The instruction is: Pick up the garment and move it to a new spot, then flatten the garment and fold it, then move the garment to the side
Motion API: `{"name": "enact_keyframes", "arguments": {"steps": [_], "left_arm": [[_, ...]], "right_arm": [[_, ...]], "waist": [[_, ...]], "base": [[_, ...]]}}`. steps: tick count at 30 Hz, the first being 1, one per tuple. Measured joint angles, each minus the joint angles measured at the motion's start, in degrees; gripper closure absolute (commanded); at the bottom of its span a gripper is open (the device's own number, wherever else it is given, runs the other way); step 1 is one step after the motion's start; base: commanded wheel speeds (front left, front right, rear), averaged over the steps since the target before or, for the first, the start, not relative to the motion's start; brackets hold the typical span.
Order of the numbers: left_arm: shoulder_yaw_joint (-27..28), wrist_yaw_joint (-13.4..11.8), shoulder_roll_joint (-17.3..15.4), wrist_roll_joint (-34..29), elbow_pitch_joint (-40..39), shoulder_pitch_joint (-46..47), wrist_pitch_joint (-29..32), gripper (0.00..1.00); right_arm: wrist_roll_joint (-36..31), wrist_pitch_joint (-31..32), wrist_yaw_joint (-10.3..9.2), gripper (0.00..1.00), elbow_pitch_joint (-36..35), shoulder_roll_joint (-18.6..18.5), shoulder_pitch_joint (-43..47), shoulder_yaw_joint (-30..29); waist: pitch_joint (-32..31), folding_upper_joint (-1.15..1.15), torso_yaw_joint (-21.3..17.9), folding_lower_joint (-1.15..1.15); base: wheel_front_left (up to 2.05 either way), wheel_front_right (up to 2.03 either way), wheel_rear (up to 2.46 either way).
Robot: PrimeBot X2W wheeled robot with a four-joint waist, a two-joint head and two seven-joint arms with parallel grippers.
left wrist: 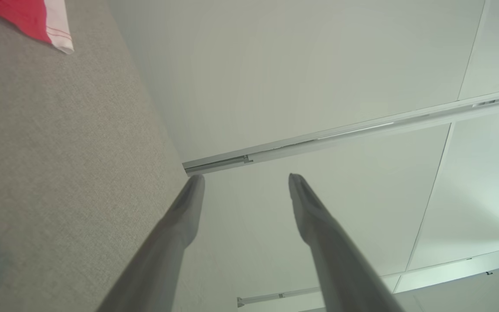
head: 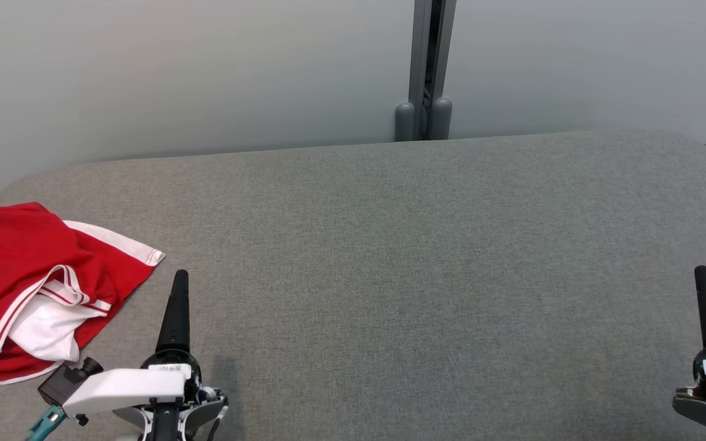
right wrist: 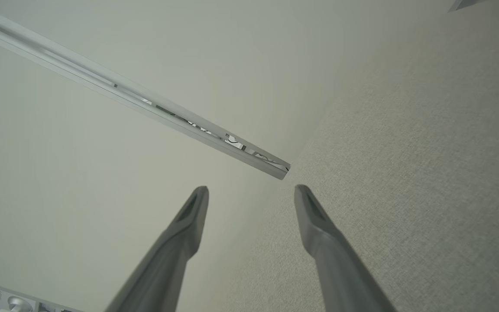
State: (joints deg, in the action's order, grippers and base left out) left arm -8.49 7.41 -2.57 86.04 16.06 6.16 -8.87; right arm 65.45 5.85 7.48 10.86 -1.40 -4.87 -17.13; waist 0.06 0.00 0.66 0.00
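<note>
**A:** How are the two arms posed?

**B:** Both are raised over the near edge of the grey padded surface (head: pixel 390 245), well apart. The left gripper (left wrist: pixel 246 178) is at the near left and the right gripper (right wrist: pixel 250 188) at the near right. Their fingers (left wrist: pixel 180 225) point away toward the far wall (head: pixel 206 73). In the head view each gripper is turned on its side, so one dark finger covers the other.

**A:** And the jaws?

**B:** Each wrist view shows its two fingers spread wide with nothing between them, so both grippers are empty.

**A:** Where is the garment?

**B:** The red garment (head: pixel 16 269), trimmed in white, lies crumpled in a heap at the near left of the surface. It is just left of the left gripper and apart from its fingers.

**A:** What is cut off or unclear?

**B:** The picture's left edge cuts off the garment's left side, and its folds hide what kind of garment it is. One red-and-white corner of it shows in the left wrist view. The right gripper's wrist runs out of the frame at the bottom right. Neither gripper touches the surface. Beyond the far edge a grey post (head: pixel 426 61) stands against the wall, with its top cut off
</note>
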Motion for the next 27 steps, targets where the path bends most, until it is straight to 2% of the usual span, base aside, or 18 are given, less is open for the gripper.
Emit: {"name": "enact_keyframes", "arguments": {"steps": [5,15,18,19,27], "left_arm": [[1.9,0.0,0.0,-3.7,-1.9,0.0,-0.4,0.0],[4.4,-0.2,0.0,-15.3,-7.3,0.0,-1.3,0.0],[4.4,-1.0,-0.1,-20.8,-9.7,-0.1,-1.7,0.0],[3.9,-1.6,0.0,-24.4,-10.6,-0.3,-1.8,0.0],[1.7,-4.9,-0.1,-36.5,-13.6,-1.3,-2.3,0.0]], "right_arm": [[-8.8,-1.6,0.0,0.0,-2.3,-0.1,-1.1,2.3],[-21.0,-4.5,0.0,0.0,-7.8,-0.3,-2.8,5.7],[-26.5,-5.6,0.0,0.0,-8.7,-0.4,-2.8,7.7],[-28.9,-6.1,0.0,0.0,-9.6,-0.4,-2.8,8.6],[-35.4,-8.3,0.0,0.0,-10.2,-0.6,-2.5,11.6]], "waist": [[0.1,-0.01,0.3,0.0],[0.3,0.0,0.9,0.0],[0.4,0.0,1.0,0.0],[0.4,0.0,1.0,0.0],[0.8,0.0,0.9,0.0]], "base": [[0.0,0.0,0.0],[0.0,0.0,0.0],[0.0,0.0,0.0],[0.0,0.0,0.0],[0.0,0.0,0.0]]}}
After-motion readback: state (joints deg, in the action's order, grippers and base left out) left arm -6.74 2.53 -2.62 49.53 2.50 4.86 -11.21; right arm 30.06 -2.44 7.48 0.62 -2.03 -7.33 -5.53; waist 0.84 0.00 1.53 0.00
